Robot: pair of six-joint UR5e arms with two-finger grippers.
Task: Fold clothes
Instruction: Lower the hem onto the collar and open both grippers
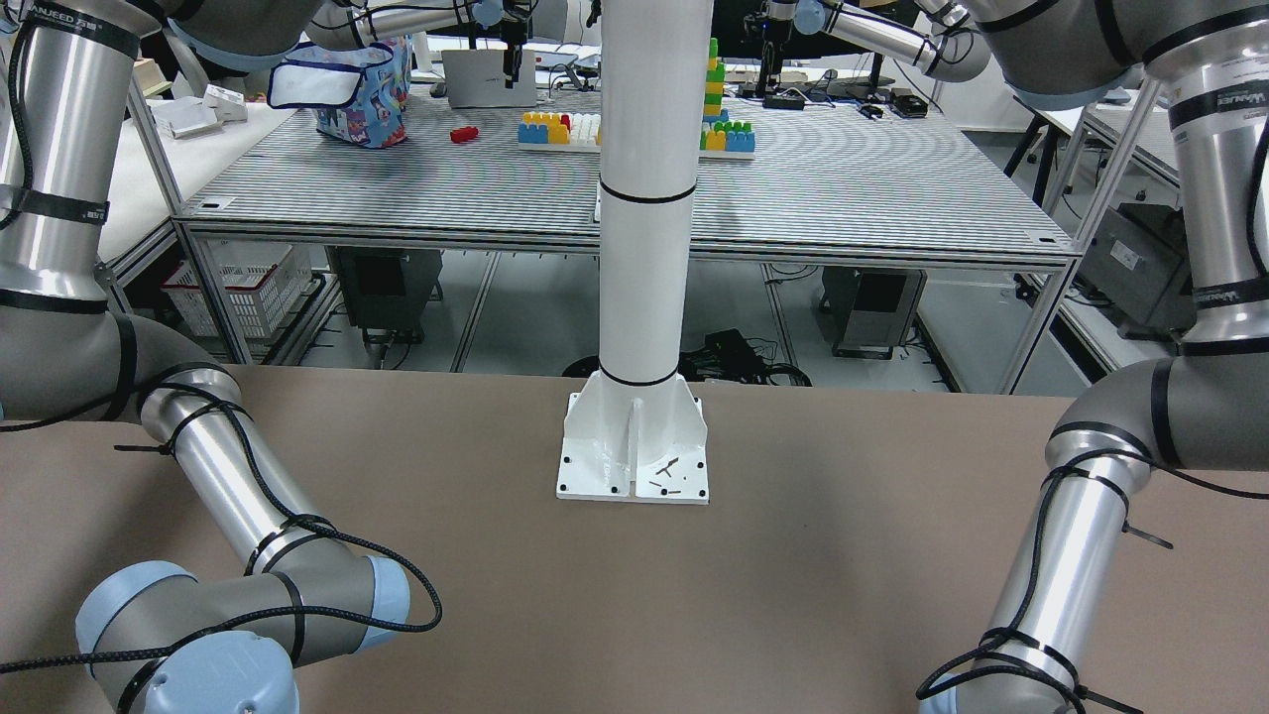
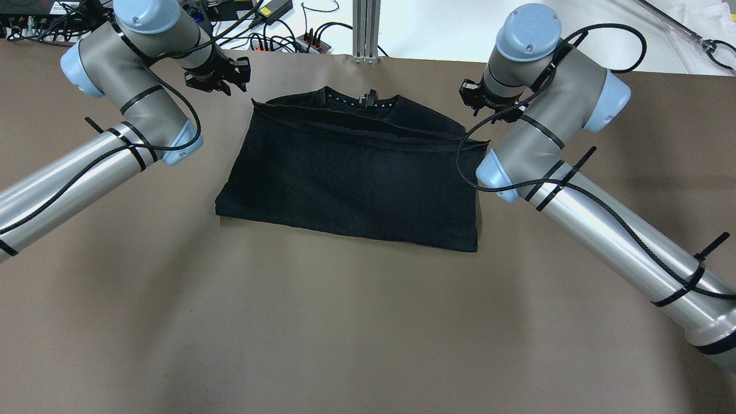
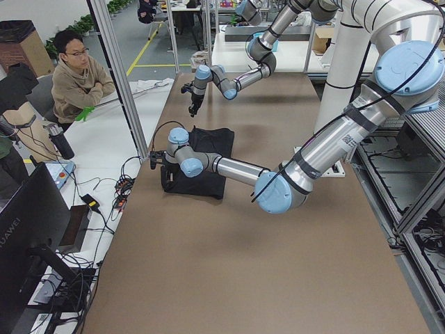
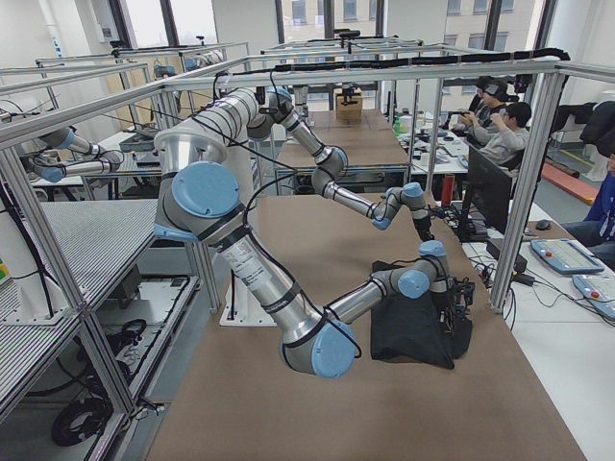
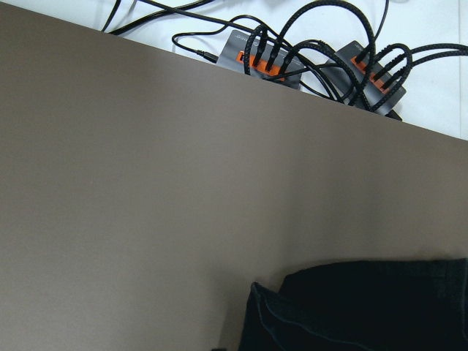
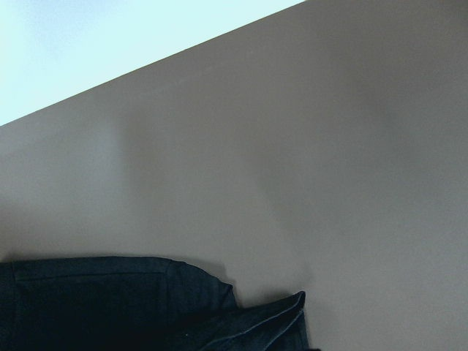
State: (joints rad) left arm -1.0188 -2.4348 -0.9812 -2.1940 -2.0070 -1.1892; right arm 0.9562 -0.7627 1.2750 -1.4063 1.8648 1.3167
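We are folding the clothes, a soft black piece that is lying flat on the brown table. Our left gripper is hanging just past the far left corner of the clothes. Our right gripper is hanging just past the far right corner. We are guessing they are sitting there so each one can grab a corner and both can pull over together, making an even fold. Neither is touching the clothes or carrying anything, and their fingers are open, though we cannot tell just how wide. The clothes are looking folded over once already, with the neck hole at the far edge. The table is looking smooth and plain. Past the far edge of the clothes, power strips are lying beside the table. A person is sitting beyond them, arms crossed.
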